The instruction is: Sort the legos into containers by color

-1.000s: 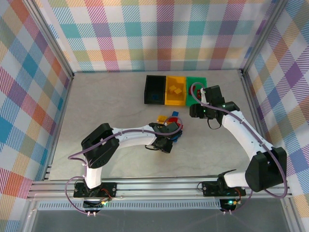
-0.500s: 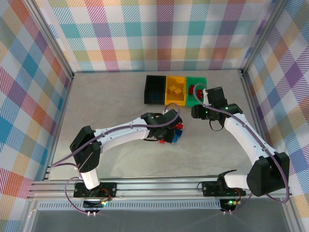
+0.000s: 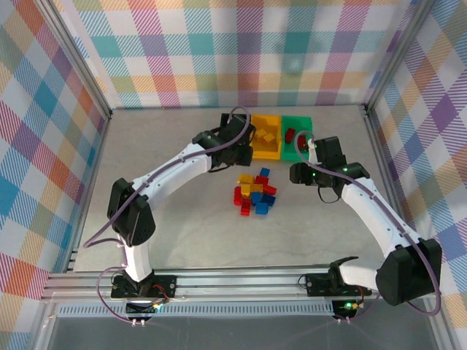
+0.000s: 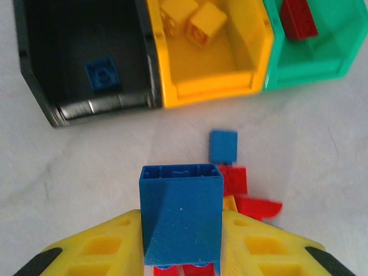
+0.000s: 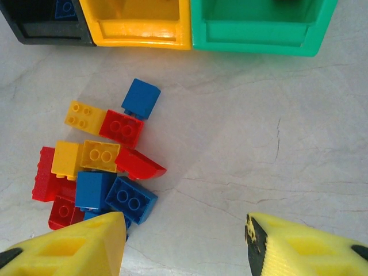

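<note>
Blue lego (image 4: 181, 215): I'd expect light, rigid, slick; my left fingers (image 4: 98, 250) pinch its flat sides. Right fingers (image 5: 299, 244) wide open, empty.

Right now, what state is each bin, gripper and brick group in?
Black plastic bin: one blue brick inside.
Yellow plastic bin: two yellow bricks inside.
Green plastic bin: red brick inside.
Left gripper: shut on blue rectangular plastic brick.
Right gripper: open, empty.
Loose red, yellow, blue bricks: heaped on table, unsorted.
</note>
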`<action>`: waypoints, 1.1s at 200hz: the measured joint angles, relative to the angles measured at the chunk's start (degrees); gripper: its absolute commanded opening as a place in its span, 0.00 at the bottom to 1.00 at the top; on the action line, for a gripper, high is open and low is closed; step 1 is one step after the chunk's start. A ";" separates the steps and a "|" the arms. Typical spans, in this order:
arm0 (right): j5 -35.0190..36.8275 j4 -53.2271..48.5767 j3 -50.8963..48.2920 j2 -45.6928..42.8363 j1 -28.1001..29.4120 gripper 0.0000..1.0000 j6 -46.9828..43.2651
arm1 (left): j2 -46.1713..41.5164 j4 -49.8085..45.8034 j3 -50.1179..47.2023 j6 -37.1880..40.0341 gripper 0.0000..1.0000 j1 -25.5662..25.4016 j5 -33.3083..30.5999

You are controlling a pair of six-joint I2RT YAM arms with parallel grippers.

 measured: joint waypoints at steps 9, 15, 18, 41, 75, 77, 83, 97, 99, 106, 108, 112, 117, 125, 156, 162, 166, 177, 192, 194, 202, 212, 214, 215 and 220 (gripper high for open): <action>-0.48 0.02 -0.48 -0.35 0.00 0.58 0.07 | 1.60 0.81 1.68 0.59 0.32 1.16 -0.04; -0.76 0.00 -0.76 -0.50 0.00 0.58 0.20 | 2.91 1.40 2.86 1.09 0.32 1.97 -0.07; -0.96 0.02 -0.96 -0.59 0.00 0.58 0.24 | 3.45 1.62 3.30 1.20 0.32 2.38 -0.02; -2.16 0.07 -2.10 -0.85 0.02 0.58 0.57 | 8.59 4.17 7.02 2.25 0.32 4.96 0.07; -3.19 0.39 -3.69 -0.85 1.51 0.58 1.16 | 17.55 7.45 13.94 3.23 0.32 7.56 0.00; -3.19 0.39 -3.76 -0.85 1.66 0.58 1.16 | 18.25 7.50 14.51 3.28 0.32 7.69 0.00; -3.30 0.55 -4.24 -0.85 2.32 0.58 1.16 | 19.89 7.80 16.09 3.45 0.32 8.04 0.00; -3.30 0.74 -5.20 -0.85 3.76 0.58 1.29 | 22.99 8.13 19.19 3.69 0.33 8.59 -0.02; -3.30 0.79 -5.35 -0.85 3.98 0.58 1.29 | 23.41 8.13 19.63 3.69 0.33 8.72 -0.07; -3.30 0.79 -5.81 -0.85 4.50 0.58 1.33 | 24.41 8.31 20.48 3.72 0.33 8.96 -0.02; -3.30 0.85 -5.97 -0.85 4.66 0.58 1.33 | 24.65 8.33 20.70 3.69 0.33 9.07 -0.02; -3.28 0.90 -6.25 -0.85 4.96 0.58 1.36 | 25.11 8.35 21.03 3.69 0.34 9.31 0.00; -3.30 0.90 -6.51 -0.83 5.27 0.58 1.42 | 25.49 8.35 21.29 3.67 0.34 9.46 0.04; -3.30 1.05 -6.91 -0.85 5.75 0.58 1.53 | 25.99 8.50 21.49 3.65 0.34 9.66 0.15; -3.30 2.12 -7.32 -0.37 6.69 0.58 1.55 | 27.52 10.12 22.21 3.74 0.40 10.95 1.18; -3.32 2.51 -7.32 -0.13 6.88 0.57 1.57 | 27.71 10.49 22.27 3.72 0.43 11.28 1.79; -3.34 2.71 -7.32 0.09 6.97 0.57 1.60 | 27.80 10.78 22.27 3.54 0.45 11.50 2.12; -3.54 3.30 -7.32 0.74 7.39 0.57 1.81 | 27.91 11.37 22.27 3.91 0.51 12.02 2.91; -3.63 3.85 -7.32 1.60 8.04 0.58 2.38 | 27.91 11.78 22.29 3.74 0.55 12.57 3.69; -3.65 3.91 -7.32 1.68 8.13 0.57 2.40 | 27.91 11.80 22.29 3.69 0.55 12.59 3.72; -3.67 4.17 -7.32 2.08 8.46 0.57 2.69 | 27.91 12.20 22.29 3.76 0.56 12.72 3.76; -3.65 4.42 -7.32 2.43 8.70 0.58 2.82 | 27.91 12.52 22.29 3.85 0.56 12.92 4.00; -3.65 4.44 -7.32 2.51 8.72 0.58 2.84 | 27.91 12.57 22.29 3.85 0.56 12.94 4.07; -3.65 4.44 -7.32 2.54 8.72 0.58 2.84 | 27.91 12.59 22.29 3.85 0.56 12.94 4.11; -3.58 4.55 -7.32 2.62 8.72 0.58 2.84 | 27.91 12.61 22.27 3.85 0.57 12.96 4.13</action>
